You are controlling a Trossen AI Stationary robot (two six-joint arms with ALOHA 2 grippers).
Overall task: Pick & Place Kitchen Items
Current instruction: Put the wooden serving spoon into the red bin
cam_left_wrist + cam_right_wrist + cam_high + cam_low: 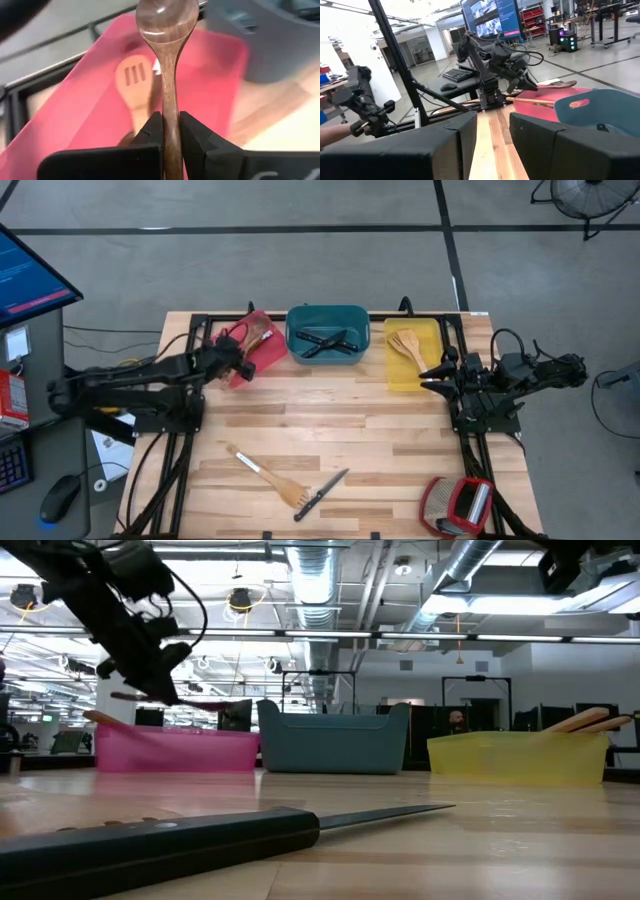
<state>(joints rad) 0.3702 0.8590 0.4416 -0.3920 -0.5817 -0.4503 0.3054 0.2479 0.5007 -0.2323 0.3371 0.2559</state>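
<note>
Three trays line the table's upper edge: a red tray (268,352) at left, a teal tray (327,319) in the centre, a yellow tray (414,375) at right. The left gripper (240,366) hovers at the red tray. A slotted spatula (268,475) and a knife (321,494) lie at lower centre.

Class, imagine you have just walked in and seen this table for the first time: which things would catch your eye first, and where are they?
Three bright trays line the far edge: a red tray, a teal tray and a yellow tray. The left gripper is shut on a dark wooden spoon above the red tray, where a slotted spatula lies. Near the front edge, a black-handled knife and another spatula lie on the bare wood.
</note>
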